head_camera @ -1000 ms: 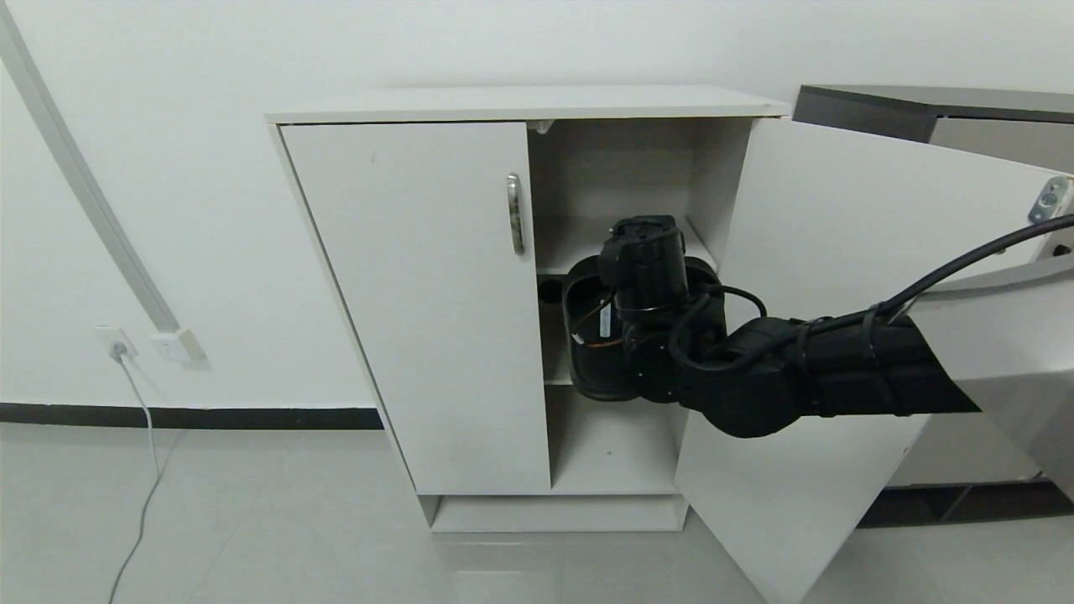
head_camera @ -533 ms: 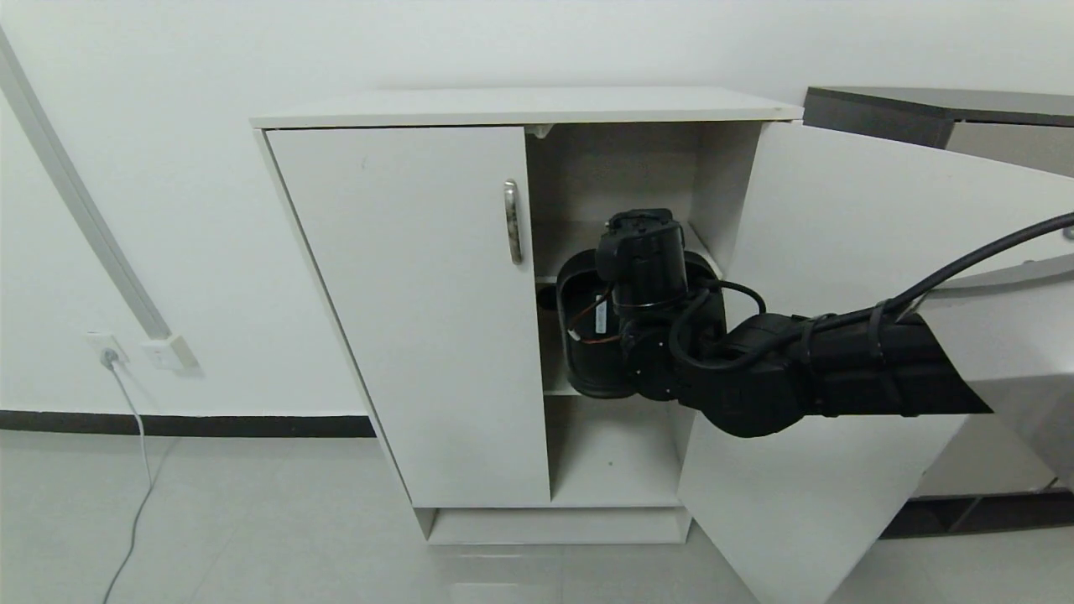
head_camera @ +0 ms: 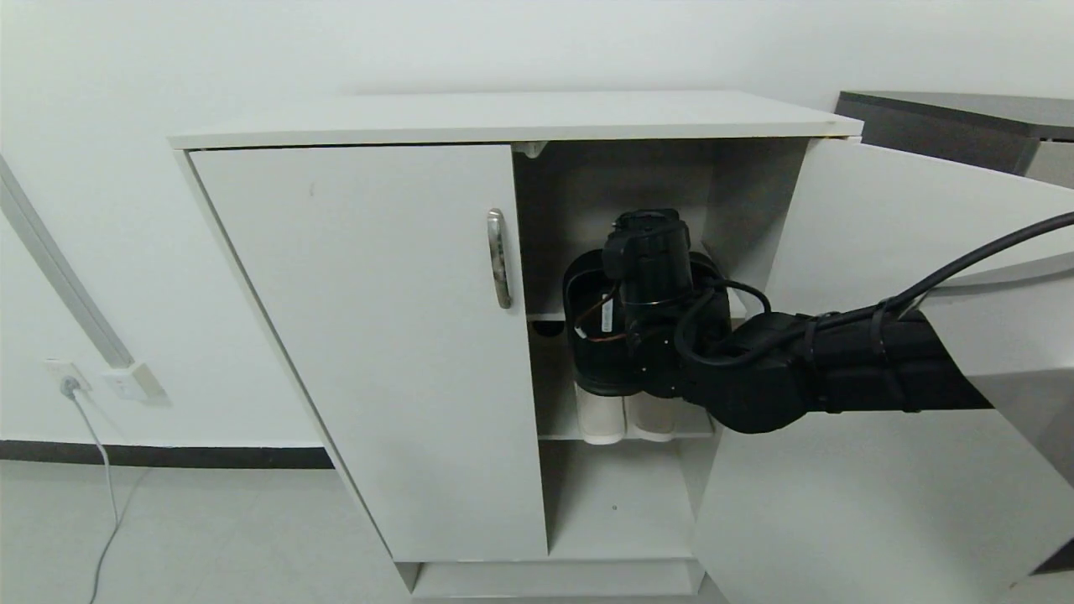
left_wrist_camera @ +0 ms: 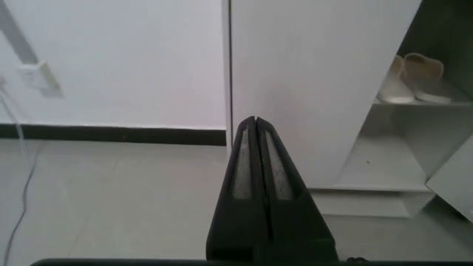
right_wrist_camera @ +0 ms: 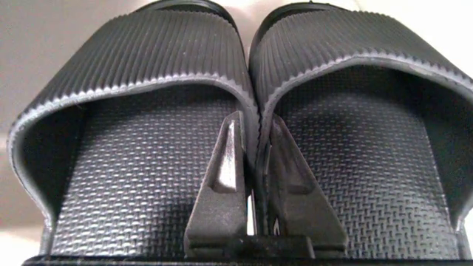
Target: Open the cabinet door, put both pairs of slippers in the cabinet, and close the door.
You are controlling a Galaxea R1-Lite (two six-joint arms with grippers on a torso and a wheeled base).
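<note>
Black slippers [head_camera: 587, 335] pinched together by right gripper [right_wrist_camera: 255, 137], held in front of open cabinet [head_camera: 503, 117] and white slippers [head_camera: 625, 417] on middle shelf [head_camera: 554, 434], largely hidden behind the black pair. Left gripper [left_wrist_camera: 255, 129] clenched, empty, over grey floor [left_wrist_camera: 111, 199]; white wall [head_camera: 587, 42] behind.

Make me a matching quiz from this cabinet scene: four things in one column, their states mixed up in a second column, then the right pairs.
Things:
1. black slippers
2. white slippers
3. left cabinet door
4. right cabinet door

States:
A. swung open
B. resting on a shelf
C. shut
D. pinched in the right gripper

Pairs: 1-D, 2-B, 3-C, 4-A.
</note>
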